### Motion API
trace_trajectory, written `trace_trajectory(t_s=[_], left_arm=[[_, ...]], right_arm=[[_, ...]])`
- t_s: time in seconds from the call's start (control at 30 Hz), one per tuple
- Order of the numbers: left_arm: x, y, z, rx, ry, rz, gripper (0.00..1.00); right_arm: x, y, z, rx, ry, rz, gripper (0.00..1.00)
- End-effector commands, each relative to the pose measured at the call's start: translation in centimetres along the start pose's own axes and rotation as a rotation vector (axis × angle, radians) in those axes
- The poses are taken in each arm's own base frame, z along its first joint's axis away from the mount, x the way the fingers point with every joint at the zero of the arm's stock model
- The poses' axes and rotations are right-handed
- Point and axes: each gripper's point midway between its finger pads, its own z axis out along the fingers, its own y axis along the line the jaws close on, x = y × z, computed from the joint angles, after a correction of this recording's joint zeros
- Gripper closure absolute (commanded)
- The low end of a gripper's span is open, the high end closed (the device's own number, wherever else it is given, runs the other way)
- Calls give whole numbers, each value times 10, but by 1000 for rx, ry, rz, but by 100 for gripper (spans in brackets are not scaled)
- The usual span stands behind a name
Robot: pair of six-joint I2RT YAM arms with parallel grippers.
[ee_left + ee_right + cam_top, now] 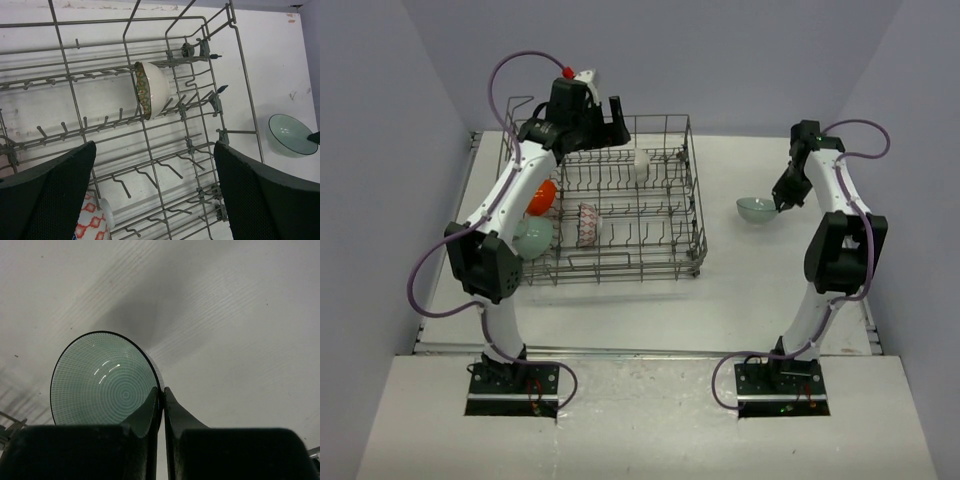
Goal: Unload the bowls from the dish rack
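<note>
Bowls stand in the dish rack (692, 190): we see an orange bowl (542, 195), a mint-green bowl (532, 237) and a red-patterned bowl (587, 224). Our left gripper (155, 195) hovers above, jaws spread. Right of the rack, our right gripper (162, 395) pinches a second mint-green bowl (100, 380) by its rim.

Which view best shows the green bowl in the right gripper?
Right wrist: green bowl close up, rim pinched in the right gripper. Top external shows it small, right of the dish rack; left wrist, near its frame edge.
</note>
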Motion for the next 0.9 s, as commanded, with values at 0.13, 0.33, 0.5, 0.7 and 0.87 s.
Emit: trace_trajectory(t_s=[0.13,0.33,0.5,0.7,0.87], left_arm=[[-21,-30,3,122,-38,-62,0],[-16,-33,12,143,-19,-79,0],[-4,-34,18,160,20,-104,1],[4,-35,21,171,53,-125,2],[12,-32,22,155,87,-149,2]], right_arm=[[-53,2,13,36,-188,-1,100],[-78,10,24,40,-258,-30,100],[-85,9,33,54,-281,-82,100],[-57,-4,51,78,-221,-83,100],[-39,-14,59,108,-178,-82,99]])
